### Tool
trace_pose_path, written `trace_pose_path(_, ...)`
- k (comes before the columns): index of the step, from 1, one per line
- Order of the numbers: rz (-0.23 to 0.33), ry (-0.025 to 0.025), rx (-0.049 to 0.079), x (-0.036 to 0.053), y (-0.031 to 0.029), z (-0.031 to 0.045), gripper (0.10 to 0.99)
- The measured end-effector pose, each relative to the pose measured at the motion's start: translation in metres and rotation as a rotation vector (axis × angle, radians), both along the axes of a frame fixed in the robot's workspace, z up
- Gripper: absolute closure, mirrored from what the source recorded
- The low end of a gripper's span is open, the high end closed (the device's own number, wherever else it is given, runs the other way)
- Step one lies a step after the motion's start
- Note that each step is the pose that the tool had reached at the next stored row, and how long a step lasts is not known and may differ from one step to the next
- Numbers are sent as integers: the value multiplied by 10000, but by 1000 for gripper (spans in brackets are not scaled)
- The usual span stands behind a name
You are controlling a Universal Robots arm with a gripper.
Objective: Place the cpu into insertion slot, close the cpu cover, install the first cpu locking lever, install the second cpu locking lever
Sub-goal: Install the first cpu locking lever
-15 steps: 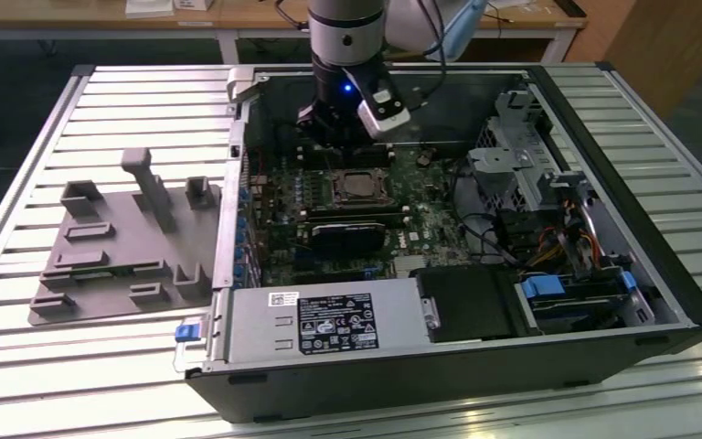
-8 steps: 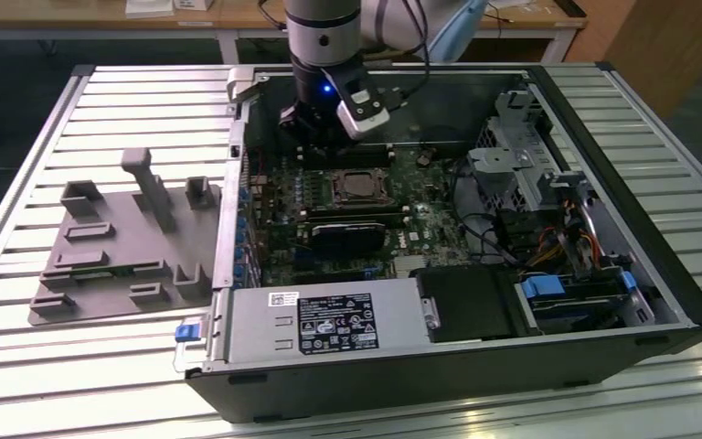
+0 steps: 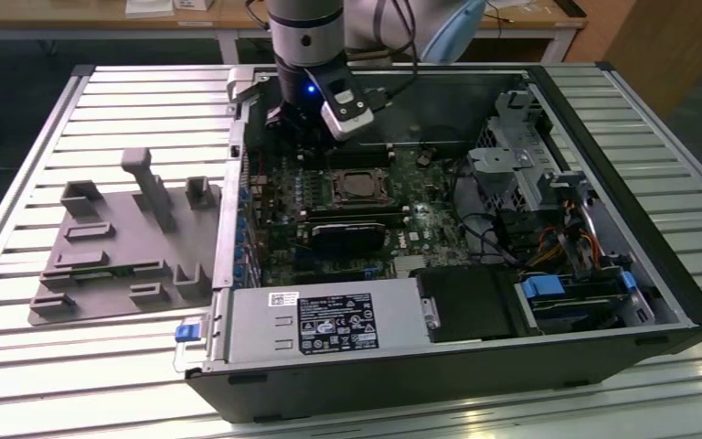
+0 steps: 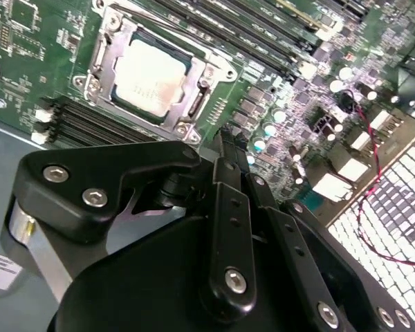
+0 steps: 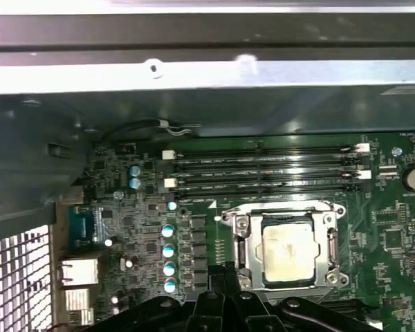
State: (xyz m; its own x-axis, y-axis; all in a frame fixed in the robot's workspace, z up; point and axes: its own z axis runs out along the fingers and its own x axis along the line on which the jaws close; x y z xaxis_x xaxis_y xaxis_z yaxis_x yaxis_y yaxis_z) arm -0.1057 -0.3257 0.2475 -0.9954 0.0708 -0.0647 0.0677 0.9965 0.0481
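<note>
With jaws pressed together on nothing, hovering just short of the cpu (image 5: pixel 288 250), seated in the insertion slot (image 5: pixel 254 257) under the seemingly lowered cpu cover (image 5: pixel 330 242). Could skid off that frame and scrape the green board (image 5: pixel 394 228) alongside if pressed off-centre.

An open black computer case (image 3: pixel 449 389) lies on a slatted metal counter (image 3: pixel 34 366). Just beside it, on the exterior view's left, rests a grey fixture plate (image 3: pixel 107 265). Inside the case sit a labelled silver power supply (image 3: pixel 314 320), a black heatsink block (image 3: pixel 351 236) and long memory slots (image 5: pixel 263 166).
</note>
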Motion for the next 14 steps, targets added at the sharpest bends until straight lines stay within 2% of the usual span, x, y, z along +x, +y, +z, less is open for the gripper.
trace_pose_path(3,0,-1,47,-31,0,0,984)
trace_pose_path(8,1,-1,320,-76,0,0,984)
trace_pose_path(10,0,-1,504,-86,0,0,984)
trace_pose_path(14,-1,0,967,-98,0,0,984)
